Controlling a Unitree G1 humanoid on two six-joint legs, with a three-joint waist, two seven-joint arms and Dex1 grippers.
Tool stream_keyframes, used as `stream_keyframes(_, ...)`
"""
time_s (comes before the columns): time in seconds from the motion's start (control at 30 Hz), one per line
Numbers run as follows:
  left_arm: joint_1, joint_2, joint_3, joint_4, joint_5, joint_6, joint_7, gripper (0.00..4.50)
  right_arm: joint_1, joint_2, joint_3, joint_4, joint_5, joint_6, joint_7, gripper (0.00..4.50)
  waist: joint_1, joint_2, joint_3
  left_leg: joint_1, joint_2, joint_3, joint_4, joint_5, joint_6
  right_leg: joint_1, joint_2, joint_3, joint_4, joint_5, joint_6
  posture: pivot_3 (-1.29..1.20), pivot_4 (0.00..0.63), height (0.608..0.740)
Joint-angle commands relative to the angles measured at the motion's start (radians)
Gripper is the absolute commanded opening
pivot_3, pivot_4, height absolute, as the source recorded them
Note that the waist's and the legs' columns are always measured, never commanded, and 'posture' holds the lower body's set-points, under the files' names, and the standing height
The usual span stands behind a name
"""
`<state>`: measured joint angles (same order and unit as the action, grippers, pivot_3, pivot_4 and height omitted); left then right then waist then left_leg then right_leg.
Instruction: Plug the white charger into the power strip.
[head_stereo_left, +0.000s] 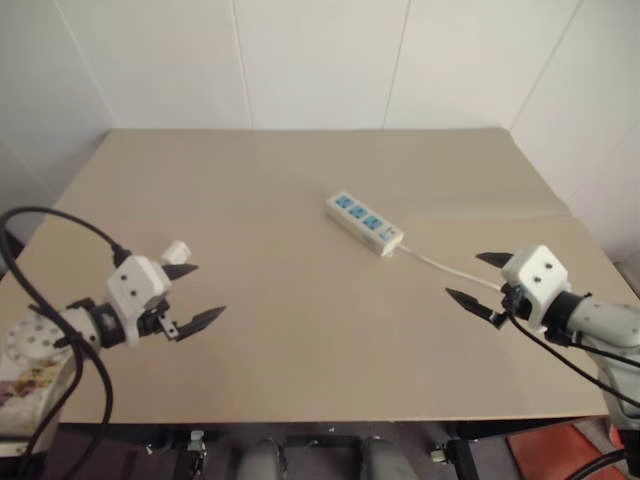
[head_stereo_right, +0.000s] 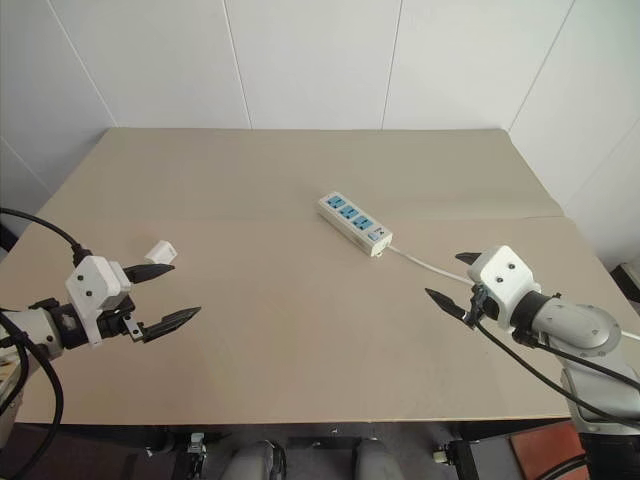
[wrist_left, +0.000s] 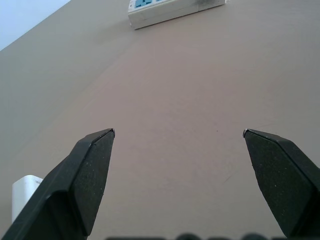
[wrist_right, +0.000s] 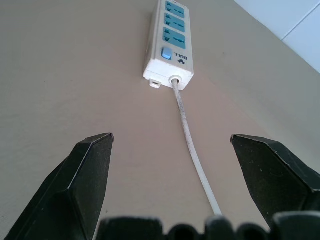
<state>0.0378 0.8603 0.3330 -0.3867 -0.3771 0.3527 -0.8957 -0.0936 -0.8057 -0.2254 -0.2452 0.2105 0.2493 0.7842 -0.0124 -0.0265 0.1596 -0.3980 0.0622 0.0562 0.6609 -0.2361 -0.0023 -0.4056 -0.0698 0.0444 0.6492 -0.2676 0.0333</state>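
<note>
The power strip (head_stereo_left: 364, 222) lies flat near the middle of the tan table, its three blue sockets facing up and its white cord (head_stereo_left: 440, 265) running off toward the right. The white charger (head_stereo_right: 161, 250), a small cube, rests on the table at the left, just beyond my left gripper (head_stereo_right: 162, 292). That gripper hovers open and empty above the table's left side; the left wrist view shows the charger (wrist_left: 24, 192) beside one finger. My right gripper (head_stereo_right: 450, 281) stands open and empty over the right side, pointing at the strip's (wrist_right: 170, 42) cord end.
The tan table (head_stereo_left: 300, 340) spans the view, with white walls behind it and its front edge just below my grippers. A seam crosses the tabletop on the right. Black cables hang off my left arm at the table's left edge.
</note>
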Motion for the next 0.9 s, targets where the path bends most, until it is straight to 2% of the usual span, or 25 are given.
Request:
stream_keyframes(0.03,-0.010,0.014,0.016,-0.024,-0.008,-0.010,-0.005,4.50,-0.009,-0.007,-0.025,-0.023,0.007,-0.016,-0.006,4.44,0.000,0.000,0.000,0.000,0.000,0.000,0.000,0.000,0.000,0.000,0.000,0.000,0.000,0.000,0.000,0.00,0.150,0.740)
stream_keyframes(0.3,-0.018,0.015,0.012,-0.017,-0.005,-0.014,-0.010,4.50,-0.027,0.005,-0.017,-0.009,0.006,-0.012,-0.019,4.44,0.000,0.000,0.000,0.000,0.000,0.000,0.000,0.000,0.000,0.000,0.000,0.000,0.000,0.000,0.000,0.00,0.150,0.740)
stream_keyframes(0.57,-0.030,0.013,0.006,-0.013,-0.005,-0.015,-0.017,4.50,-0.158,0.151,0.096,0.065,-0.033,-0.008,-0.121,4.44,-0.003,0.000,0.000,0.000,0.001,0.000,0.000,0.000,0.000,0.000,0.002,0.000,0.000,0.001,-0.001,0.00,0.150,0.740)
stream_keyframes(0.77,-0.061,0.006,-0.024,0.000,-0.003,-0.015,-0.019,4.50,-0.383,0.358,0.173,0.322,-0.081,-0.023,-0.275,4.44,-0.008,0.000,0.000,0.000,0.003,0.000,0.000,0.000,0.000,0.000,0.004,0.000,0.000,0.002,-0.002,0.00,0.150,0.740)
stream_keyframes(0.9,-0.069,0.007,-0.035,0.003,-0.005,-0.015,-0.020,4.50,-0.490,0.420,0.175,0.517,-0.079,-0.096,-0.271,4.44,-0.001,0.000,0.000,-0.001,0.004,0.000,0.000,0.000,0.000,-0.001,0.004,0.000,-0.001,0.002,-0.002,0.00,0.150,0.740)
